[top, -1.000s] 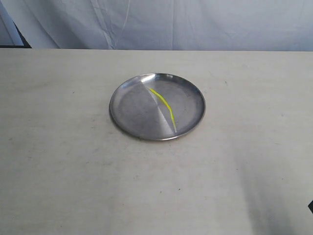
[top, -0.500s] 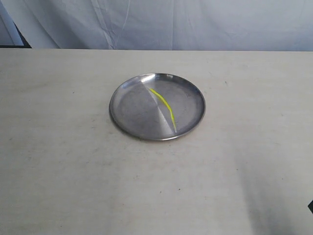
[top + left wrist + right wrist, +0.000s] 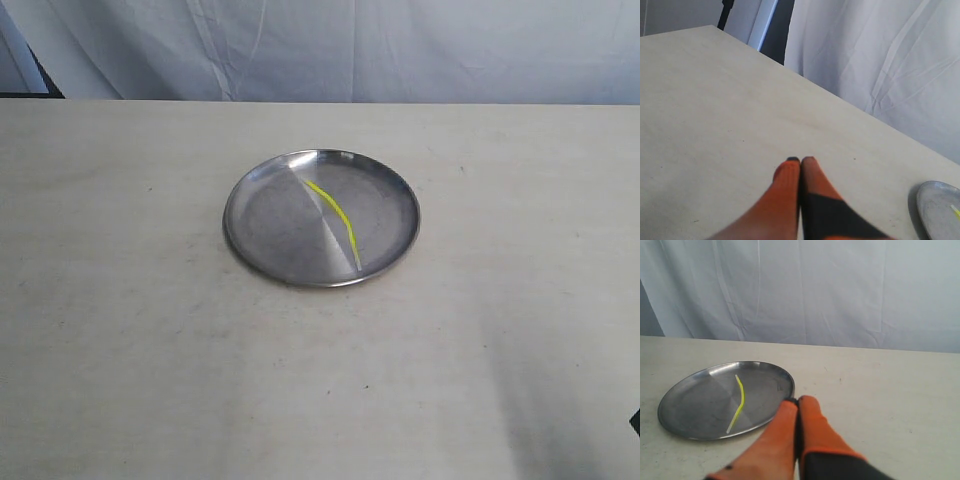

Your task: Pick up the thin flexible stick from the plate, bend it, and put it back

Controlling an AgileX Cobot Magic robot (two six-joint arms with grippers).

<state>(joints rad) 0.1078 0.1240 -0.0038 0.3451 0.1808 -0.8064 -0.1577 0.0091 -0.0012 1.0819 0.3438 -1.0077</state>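
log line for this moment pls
stick: lying curved on plate, untouched | left pincer: shut, empty, clear of plate | right pincer: shut, empty, short of plate

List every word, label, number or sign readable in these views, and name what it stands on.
None: no readable text in any view. The plate, the thin flexible stick, the table, the white cloth, the left gripper and the right gripper bear no lettering.

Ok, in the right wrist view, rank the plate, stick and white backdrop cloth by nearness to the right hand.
1. plate: its rim sits beside the right hand.
2. thin flexible stick: lying mid-plate.
3. white backdrop cloth: hanging farthest back.
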